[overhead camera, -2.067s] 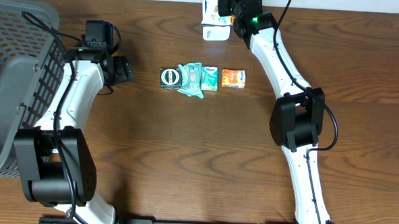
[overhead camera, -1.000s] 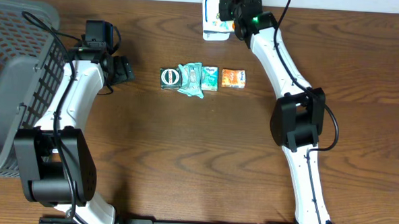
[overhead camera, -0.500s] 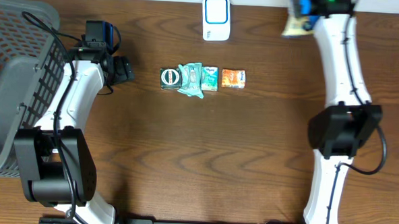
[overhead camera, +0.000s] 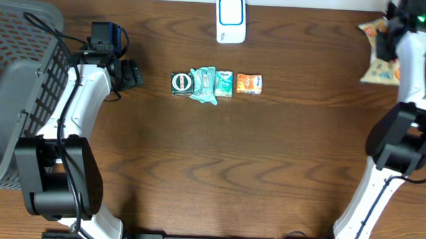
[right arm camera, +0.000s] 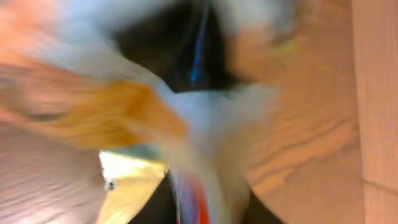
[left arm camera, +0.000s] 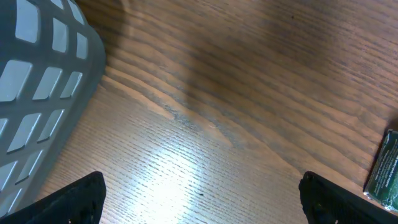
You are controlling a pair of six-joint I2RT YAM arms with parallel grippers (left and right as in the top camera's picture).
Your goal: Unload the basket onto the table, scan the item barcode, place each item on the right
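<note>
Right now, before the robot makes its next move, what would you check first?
1. Left gripper open and empty: ok, its fingers stand wide apart over bare wood.
2. Right gripper holding the snack packet: ok, the overhead view shows it there.
3. Scanner uncovered: ok, nothing lies on it or hangs over it.
4. Row of small packs within view mid-table: ok, four lie side by side.
5. Basket beside the left arm: ok; what is inside it, cannot tell.
</note>
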